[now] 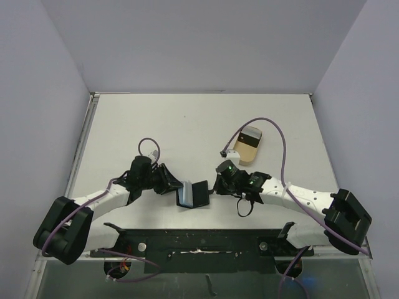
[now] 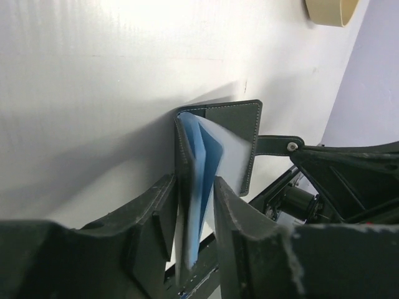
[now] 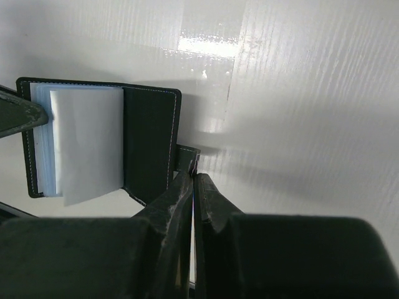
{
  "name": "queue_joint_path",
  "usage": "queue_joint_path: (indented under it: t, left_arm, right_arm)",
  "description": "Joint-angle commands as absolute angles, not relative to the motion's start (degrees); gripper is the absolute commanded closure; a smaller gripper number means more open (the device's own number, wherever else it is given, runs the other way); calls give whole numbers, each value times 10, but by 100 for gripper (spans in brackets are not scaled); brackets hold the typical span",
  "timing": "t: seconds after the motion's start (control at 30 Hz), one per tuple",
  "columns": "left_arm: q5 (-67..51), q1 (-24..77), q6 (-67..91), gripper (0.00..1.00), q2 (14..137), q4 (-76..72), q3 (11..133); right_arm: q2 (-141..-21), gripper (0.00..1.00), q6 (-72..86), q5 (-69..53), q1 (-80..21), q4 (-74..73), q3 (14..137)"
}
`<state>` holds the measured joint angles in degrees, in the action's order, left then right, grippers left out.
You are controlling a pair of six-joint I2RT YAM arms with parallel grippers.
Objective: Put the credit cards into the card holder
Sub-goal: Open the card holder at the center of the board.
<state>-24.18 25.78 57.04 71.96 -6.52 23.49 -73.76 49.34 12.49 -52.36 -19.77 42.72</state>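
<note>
The card holder [image 1: 199, 193], a black bifold with bluish-grey sleeves, stands open on the table between both arms. My left gripper [image 2: 194, 187] is shut on its left cover and sleeves [image 2: 202, 156], one finger on each side. My right gripper [image 3: 194, 175] is shut on the short strap tab [image 3: 187, 154] at the holder's right cover [image 3: 149, 137]. A black credit card [image 1: 247, 148] and a grey one lie in the beige tray [image 1: 237, 156] behind the right arm. No card shows in either gripper.
The beige oval tray [image 2: 330, 11] lies at the far right of the table. A purple cable [image 1: 274, 134] loops over it from the right arm. White walls close in the back and both sides.
</note>
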Motion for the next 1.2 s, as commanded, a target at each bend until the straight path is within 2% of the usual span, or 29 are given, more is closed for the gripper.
queue_joint_path:
  t: [0.0, 0.3, 0.4, 0.47, 0.57, 0.7, 1.17]
  left_arm:
    - [-264, 258, 569, 76, 725, -126, 240]
    - [-264, 258, 567, 95, 733, -131, 243]
    - [-257, 258, 564, 98, 736, -128, 243]
    - [-255, 258, 563, 100, 737, -127, 242]
    - [-258, 258, 564, 100, 734, -131, 241]
    - [-263, 259, 571, 100, 726, -145, 239]
    - [-259, 262, 579, 100, 739, -166, 232]
  right_arm:
    - [-718, 100, 505, 141, -519, -173, 424]
    - [-723, 97, 503, 144, -514, -188, 439]
    - [-728, 87, 501, 149, -514, -207, 459]
    - [-731, 77, 503, 147, -513, -226, 477]
    - [-736, 66, 489, 131, -519, -250, 513]
    - [-751, 59, 482, 143, -539, -284, 563]
    - [-871, 36, 440, 55, -549, -208, 602]
